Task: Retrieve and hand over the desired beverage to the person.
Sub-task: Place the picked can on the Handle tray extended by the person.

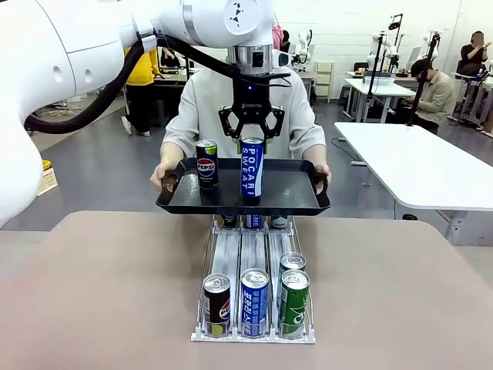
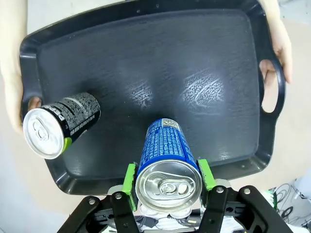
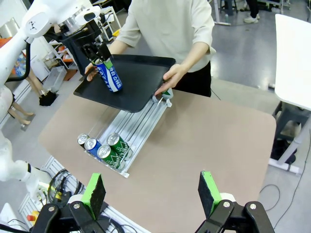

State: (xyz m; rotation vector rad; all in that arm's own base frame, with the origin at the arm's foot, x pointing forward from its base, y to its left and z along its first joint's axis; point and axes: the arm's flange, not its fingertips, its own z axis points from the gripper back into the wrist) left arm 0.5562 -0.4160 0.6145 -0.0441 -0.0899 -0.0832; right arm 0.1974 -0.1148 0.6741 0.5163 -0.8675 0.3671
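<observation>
While the brown table [image 1: 100,293] spreads across the near half of the front view, the person [image 1: 202,100] in a light grey sweatshirt stands at its far edge and holds a black tray [image 1: 293,189] level above it, one hand [image 1: 163,174] on each handle.

The white left arm [image 1: 69,46] reaches in from picture left and hangs its left gripper [image 1: 252,145] straight down over the tray. Its green pads [image 2: 130,175] are pressed against opposite sides of the blue Pocari Sweat can [image 1: 252,167], just below the rim, so the jaws are closed on that can at about its width. The can stands upright with its base on or just at the tray floor; contact cannot be told for certain.

Beside it on the tray, toward the person's right hand, a black Pepsi can [image 1: 206,163] stands upright and apart from the gripper.

Below the tray, a clear three-lane rack [image 1: 254,254] lies on the table with a black Pepsi can, a blue can [image 1: 254,301] and two green cans [image 1: 293,302] at its near end.

In the right wrist view, the right gripper [image 3: 152,191] hovers well above the table's near side, its green-padded fingers spread wide with nothing between them.
</observation>
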